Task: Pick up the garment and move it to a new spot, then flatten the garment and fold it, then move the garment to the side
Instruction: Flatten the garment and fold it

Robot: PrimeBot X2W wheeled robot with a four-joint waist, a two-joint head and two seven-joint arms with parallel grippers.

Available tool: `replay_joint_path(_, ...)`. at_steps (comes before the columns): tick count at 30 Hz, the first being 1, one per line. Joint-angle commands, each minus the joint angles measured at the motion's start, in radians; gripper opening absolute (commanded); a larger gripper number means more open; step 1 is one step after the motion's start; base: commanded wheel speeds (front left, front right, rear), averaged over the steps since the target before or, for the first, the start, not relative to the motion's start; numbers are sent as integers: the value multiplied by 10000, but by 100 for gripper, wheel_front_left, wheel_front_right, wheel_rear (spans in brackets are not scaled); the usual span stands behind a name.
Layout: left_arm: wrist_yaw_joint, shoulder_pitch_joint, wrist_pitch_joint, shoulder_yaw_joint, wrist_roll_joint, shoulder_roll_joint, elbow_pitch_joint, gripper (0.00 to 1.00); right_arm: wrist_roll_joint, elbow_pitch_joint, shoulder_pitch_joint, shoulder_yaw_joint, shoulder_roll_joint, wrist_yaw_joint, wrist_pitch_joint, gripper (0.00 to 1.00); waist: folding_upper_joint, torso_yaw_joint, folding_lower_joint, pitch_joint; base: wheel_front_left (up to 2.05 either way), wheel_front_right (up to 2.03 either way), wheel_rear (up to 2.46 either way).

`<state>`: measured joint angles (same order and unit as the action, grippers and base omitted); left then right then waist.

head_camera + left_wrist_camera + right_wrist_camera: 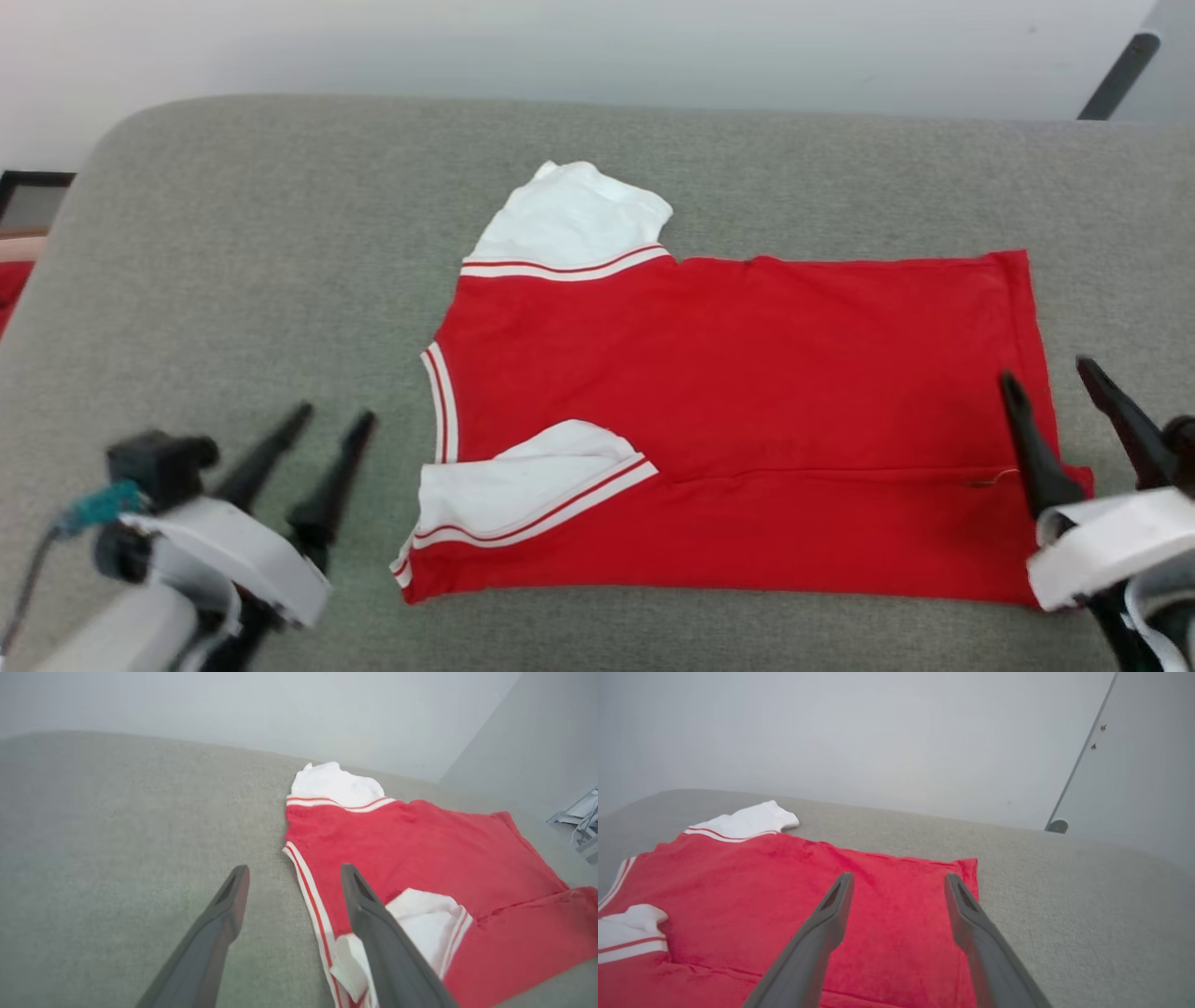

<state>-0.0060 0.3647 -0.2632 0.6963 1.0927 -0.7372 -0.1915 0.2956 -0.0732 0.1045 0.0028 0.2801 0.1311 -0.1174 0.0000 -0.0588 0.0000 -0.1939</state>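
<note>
Head view: garment (747,392) flat on the grey counter (233,280), near edge folded up. Left hand (334,413) released, near left, clear of the cloth; right hand (1047,371) released over the right hem. Red scrap (11,285) far left, dark pole (1120,70) far right.

Left wrist view: one finger (219,933) over bare counter, one across the near sleeve (430,924).

Right wrist view: both fingers over red cloth.

I count one garment (728,411), one grey bench (233,233), and two grippers: left gripper (334,413), right gripper (1047,371).
</note>
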Motion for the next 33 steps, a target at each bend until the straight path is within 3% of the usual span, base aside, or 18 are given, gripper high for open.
replay_joint_path(1, -166, 183, -2, -313, -321, 13, -162, 100, -150, 72, 278, 35, -194, -7, 404, 100, 0, 192, 0, -70, 0, 0, 0)
replay_joint_path(8, -745, 2294, 151, -874, -1242, 32, -1160, 100, -723, 457, 865, 241, -1107, -7, 1837, 100, 0, 1107, 0, -515, 0, 0, 0)
replay_joint_path(14, -1111, 4628, 1338, -946, -988, -16, -2491, 100, -895, 554, 1104, 621, -1799, -7, 2376, 100, 0, 2136, 0, -1319, 0, 0, 0)
replay_joint_path(20, -1245, 6928, 2556, -334, -1294, -276, -3907, 100, -927, 333, 1332, 999, -2139, -7, 2646, 100, 0, 3127, 0, -2316, 0, 0, 0)
replay_joint_path(33, -1251, 9300, 8578, 2295, 657, -1739, -4377, 100, -565, 188, 1244, 1739, -2305, -8, 3023, 100, 0, 4451, 0, -3406, 0, 0, 0)
